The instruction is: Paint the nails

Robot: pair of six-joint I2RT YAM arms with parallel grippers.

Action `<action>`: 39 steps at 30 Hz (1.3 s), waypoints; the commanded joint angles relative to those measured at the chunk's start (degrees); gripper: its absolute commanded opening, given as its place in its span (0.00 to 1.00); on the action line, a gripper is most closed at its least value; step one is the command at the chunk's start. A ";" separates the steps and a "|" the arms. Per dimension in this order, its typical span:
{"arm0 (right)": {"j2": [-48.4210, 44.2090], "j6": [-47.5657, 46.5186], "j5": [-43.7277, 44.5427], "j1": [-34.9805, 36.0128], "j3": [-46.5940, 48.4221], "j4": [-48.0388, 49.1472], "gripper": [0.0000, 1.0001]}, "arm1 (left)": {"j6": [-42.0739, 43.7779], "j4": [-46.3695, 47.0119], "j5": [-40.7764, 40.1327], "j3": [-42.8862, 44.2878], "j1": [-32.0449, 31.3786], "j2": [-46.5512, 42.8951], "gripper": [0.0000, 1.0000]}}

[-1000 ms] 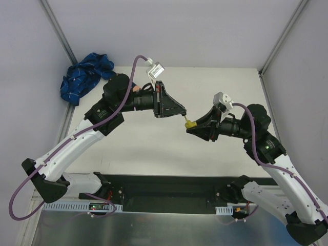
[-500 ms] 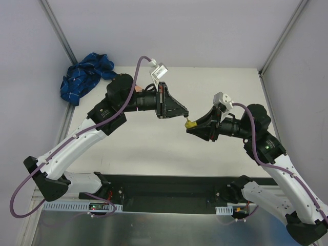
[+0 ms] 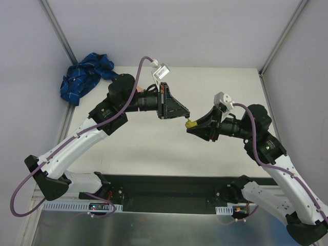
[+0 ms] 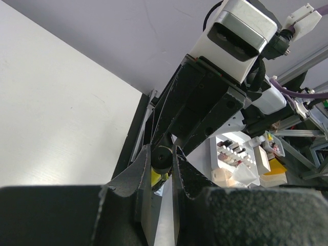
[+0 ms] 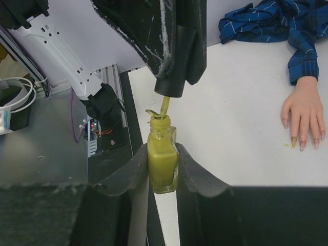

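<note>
While the right gripper (image 5: 162, 151) clamps the yellow polish bottle (image 5: 162, 169) at centre frame, the left gripper (image 4: 161, 155) pinches a black brush cap (image 5: 169, 88) just above it; the nails (image 5: 302, 143) rest at the right edge.

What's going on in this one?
The right pincer grips an open bottle of yellow-green polish. The left pincer holds the black cap, with its brush dipped into the bottle's neck. The mannequin hand lies flat on the table in its blue plaid sleeve. Neither arm is at the nails.
</note>
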 commanded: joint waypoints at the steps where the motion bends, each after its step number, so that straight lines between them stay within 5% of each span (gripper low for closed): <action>1: -1.24 0.21 0.50 0.23 1.15 3.52 0.00 | 0.29 2.06 1.24 2.03 -1.09 -0.33 0.00; 39: -0.98 5.56 3.75 1.20 0.19 12.04 0.00 | 1.87 2.32 -0.87 -2.19 -3.20 -0.95 0.00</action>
